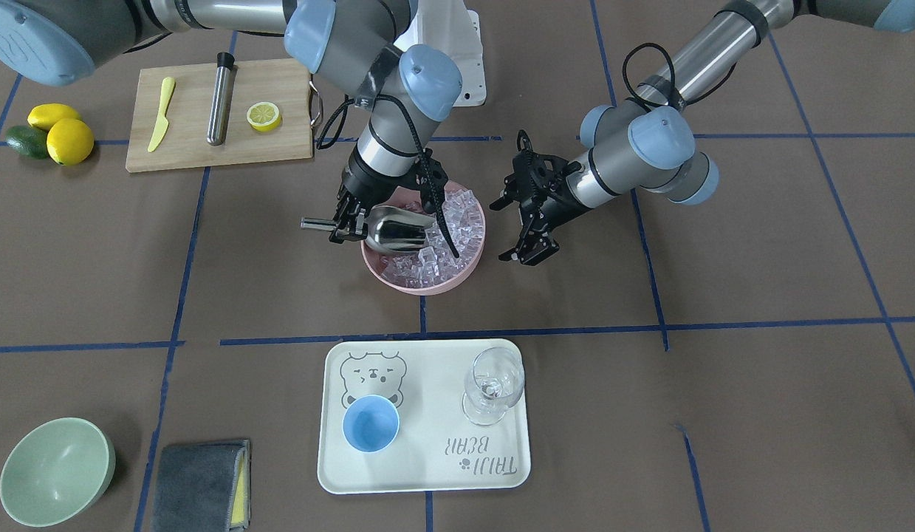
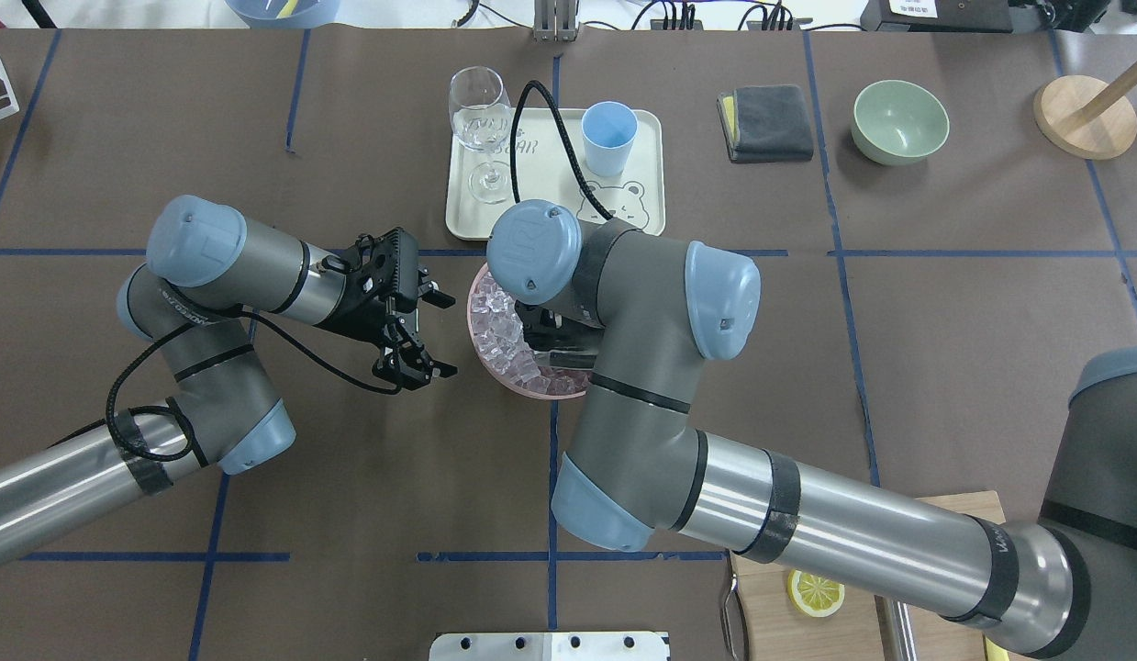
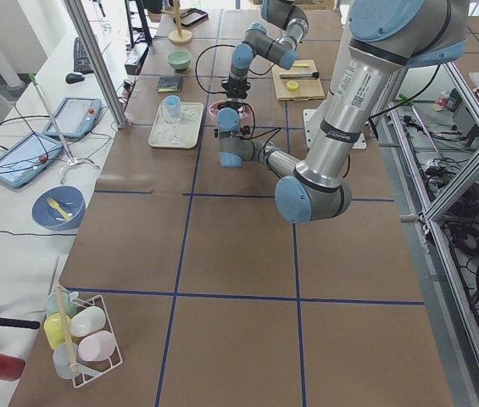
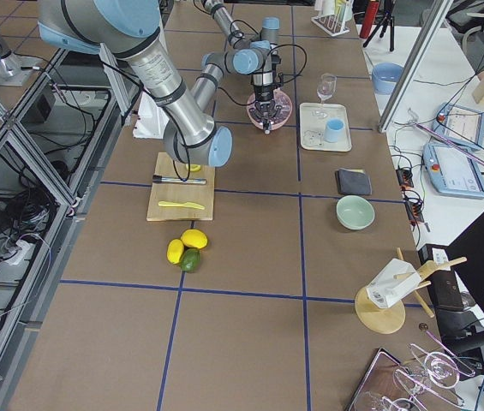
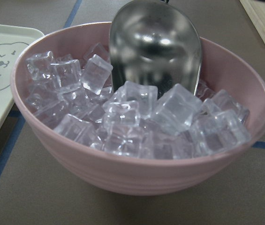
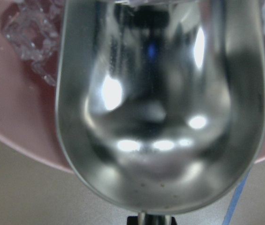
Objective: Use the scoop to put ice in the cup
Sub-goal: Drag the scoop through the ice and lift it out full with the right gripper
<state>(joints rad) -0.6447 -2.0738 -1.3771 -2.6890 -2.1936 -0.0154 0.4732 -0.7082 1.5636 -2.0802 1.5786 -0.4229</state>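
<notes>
- While the scoop lies low across the pink bowl, its trough looks bare, with the open mouth right against the ice heaped in the bowl.
- Its long axis runs sideways along the bench, close to level, with the thin handle toward the robot's right and the mouth toward its left.
- The right arm reaches down at the bowl's rim, its jaws pinching the handle just behind the trough.
- The left arm hangs just beside the bowl, jaws spread and holding nothing.
- The blue cup stands upright on the tray, well apart from the bowl, farther from the robot and slightly to its right.
- Of the 2 arms, the right is nearer the cup, and the likely next step is to drive the mouth deeper along that axis for 1 load.
</notes>
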